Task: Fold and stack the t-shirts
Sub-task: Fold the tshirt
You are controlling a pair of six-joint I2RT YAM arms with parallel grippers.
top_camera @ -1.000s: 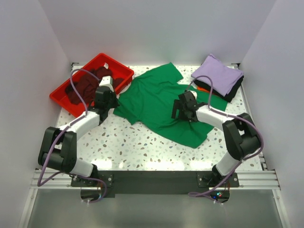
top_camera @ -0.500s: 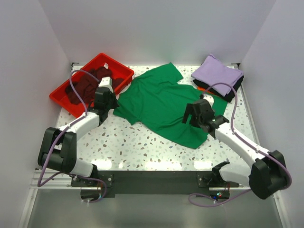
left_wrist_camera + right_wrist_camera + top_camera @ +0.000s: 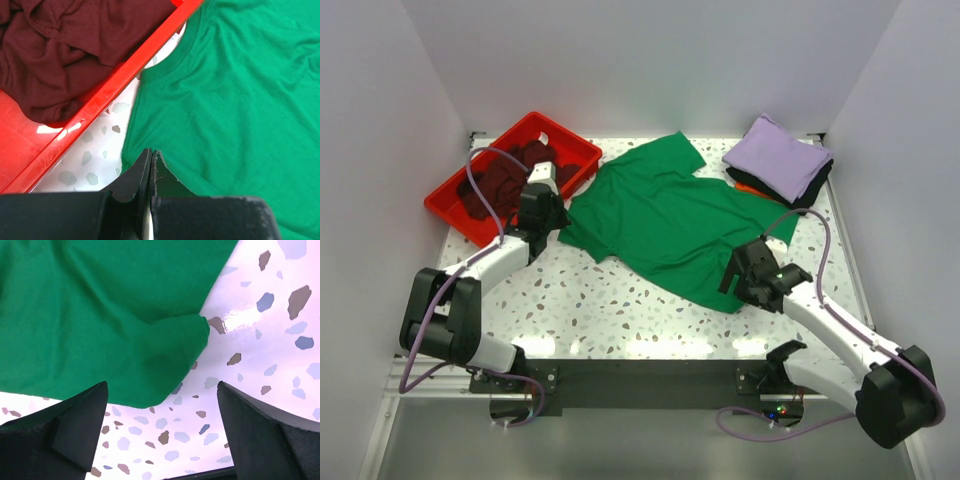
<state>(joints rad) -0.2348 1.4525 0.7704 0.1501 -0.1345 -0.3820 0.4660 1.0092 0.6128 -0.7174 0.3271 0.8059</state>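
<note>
The bright green t-shirt (image 3: 660, 215) lies spread flat in the middle of the table. My left gripper (image 3: 552, 215) is at its left edge with the jaws pressed together above the cloth, holding nothing. My right gripper (image 3: 735, 285) hovers open over the shirt's near right corner (image 3: 165, 360), which is slightly folded over; its fingers (image 3: 80, 425) are wide apart and hold nothing. The dark maroon t-shirt (image 3: 500, 180) lies crumpled in the red tray; it also shows in the left wrist view (image 3: 75, 50).
The red plastic tray (image 3: 575, 150) stands at the back left, its rim (image 3: 100, 100) close to the green shirt's collar. A folded stack sits at the back right: lavender (image 3: 780, 155) on top, black (image 3: 810, 190) and orange (image 3: 745, 187) beneath. White walls enclose the speckled table (image 3: 620, 310).
My right gripper has moved from the middle right of the green shirt toward me to its near right corner. The left arm has not moved.
</note>
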